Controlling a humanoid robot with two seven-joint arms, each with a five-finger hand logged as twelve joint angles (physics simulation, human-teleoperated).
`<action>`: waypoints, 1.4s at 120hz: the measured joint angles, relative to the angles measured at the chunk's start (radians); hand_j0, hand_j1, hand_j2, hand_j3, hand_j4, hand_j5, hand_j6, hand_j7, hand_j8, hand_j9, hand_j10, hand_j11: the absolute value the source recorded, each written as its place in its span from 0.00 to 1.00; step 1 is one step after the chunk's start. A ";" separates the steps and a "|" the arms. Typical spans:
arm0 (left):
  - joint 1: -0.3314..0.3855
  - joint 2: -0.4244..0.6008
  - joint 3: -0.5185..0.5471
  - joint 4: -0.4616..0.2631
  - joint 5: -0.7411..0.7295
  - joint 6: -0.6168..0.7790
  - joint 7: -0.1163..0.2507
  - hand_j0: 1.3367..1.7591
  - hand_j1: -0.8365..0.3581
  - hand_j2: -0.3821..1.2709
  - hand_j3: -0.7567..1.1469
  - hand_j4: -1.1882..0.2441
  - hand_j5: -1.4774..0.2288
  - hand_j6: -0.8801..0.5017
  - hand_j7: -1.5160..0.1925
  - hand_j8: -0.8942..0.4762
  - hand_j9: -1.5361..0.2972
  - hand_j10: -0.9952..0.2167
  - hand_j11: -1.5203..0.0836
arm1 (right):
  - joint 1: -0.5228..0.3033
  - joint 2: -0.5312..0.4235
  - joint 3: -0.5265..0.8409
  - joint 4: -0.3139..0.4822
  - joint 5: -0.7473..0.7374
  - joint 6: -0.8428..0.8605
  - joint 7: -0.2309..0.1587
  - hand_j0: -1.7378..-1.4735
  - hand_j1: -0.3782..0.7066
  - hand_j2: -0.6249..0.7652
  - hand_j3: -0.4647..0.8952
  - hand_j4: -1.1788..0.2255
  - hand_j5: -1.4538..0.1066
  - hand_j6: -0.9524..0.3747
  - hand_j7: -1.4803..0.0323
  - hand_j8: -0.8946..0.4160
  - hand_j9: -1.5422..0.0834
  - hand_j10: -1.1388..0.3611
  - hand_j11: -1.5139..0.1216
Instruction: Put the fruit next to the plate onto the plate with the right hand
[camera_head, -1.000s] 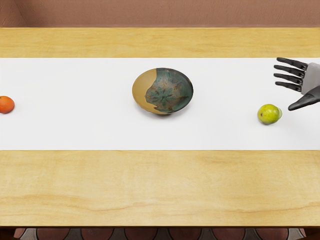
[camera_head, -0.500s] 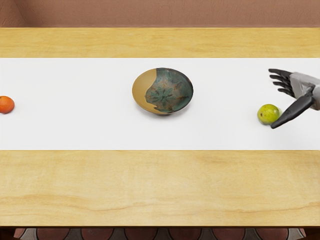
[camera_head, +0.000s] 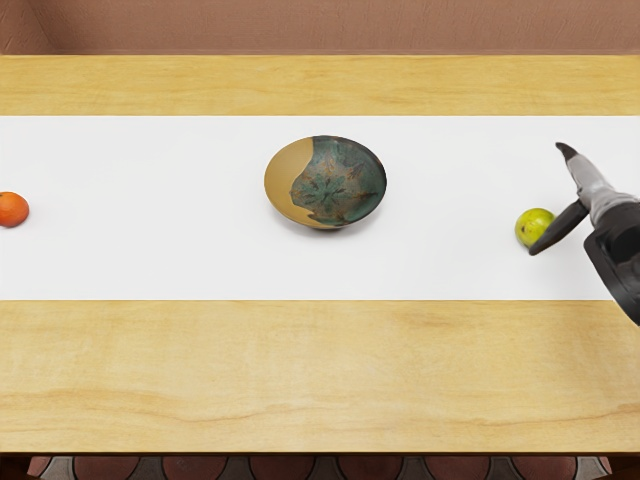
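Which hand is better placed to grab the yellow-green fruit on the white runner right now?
The right. The right hand is directly beside the round yellow-green fruit, with its fingers open and its thumb overlapping the fruit's edge. The left hand is not in view.

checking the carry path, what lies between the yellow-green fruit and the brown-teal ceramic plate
Only bare white runner lies between the round yellow-green fruit and the brown-teal ceramic plate, per the head view.
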 joint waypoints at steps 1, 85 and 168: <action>0.000 0.000 0.000 0.000 0.000 0.000 0.000 0.76 0.99 0.23 0.40 0.83 0.87 0.64 0.89 0.65 0.84 0.82 0.95 | 0.002 0.004 -0.005 -0.005 -0.003 -0.004 -0.002 0.30 0.03 0.45 0.34 0.84 0.93 0.71 0.98 0.68 0.95 0.76 0.93; 0.000 0.000 0.000 0.000 0.000 0.000 0.000 0.76 0.99 0.23 0.40 0.83 0.87 0.64 0.89 0.65 0.84 0.82 0.95 | 0.033 0.131 -0.098 -0.150 -0.021 -0.105 -0.023 0.30 0.20 0.43 0.34 0.72 0.79 0.59 0.84 0.56 0.82 0.65 0.79; 0.000 0.000 0.000 0.000 0.000 0.000 0.000 0.76 0.99 0.23 0.40 0.83 0.87 0.64 0.89 0.65 0.84 0.82 0.95 | 0.008 0.127 -0.098 -0.150 -0.026 -0.103 -0.022 0.31 0.43 0.38 0.34 0.54 0.58 0.40 0.62 0.41 0.61 0.54 0.58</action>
